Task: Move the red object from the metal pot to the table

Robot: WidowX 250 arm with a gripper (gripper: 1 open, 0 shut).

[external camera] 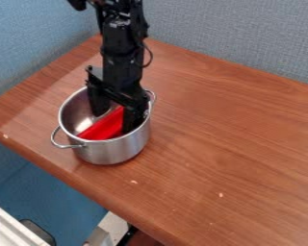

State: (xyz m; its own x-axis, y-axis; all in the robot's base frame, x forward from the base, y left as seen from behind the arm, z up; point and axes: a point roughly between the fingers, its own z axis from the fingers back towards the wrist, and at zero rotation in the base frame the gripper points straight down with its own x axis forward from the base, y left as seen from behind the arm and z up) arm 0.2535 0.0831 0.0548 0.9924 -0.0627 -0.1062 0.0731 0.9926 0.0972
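Note:
The metal pot point(118, 146) stands near the front left edge of the table point(221, 163). Inside it the red object point(105, 126) leans against the wall, tilted. My gripper point(115, 109) points straight down into the pot and is open. Its black fingers point(92, 99) reach below the rim on either side of the red object's upper end. I cannot tell whether they touch it. The arm hides part of the pot's far rim.
A blue wall rises behind the table. The table's front and left edges lie close to the pot. One loop handle point(61, 140) sticks out at the pot's left. Bare wood stretches to the right of the pot.

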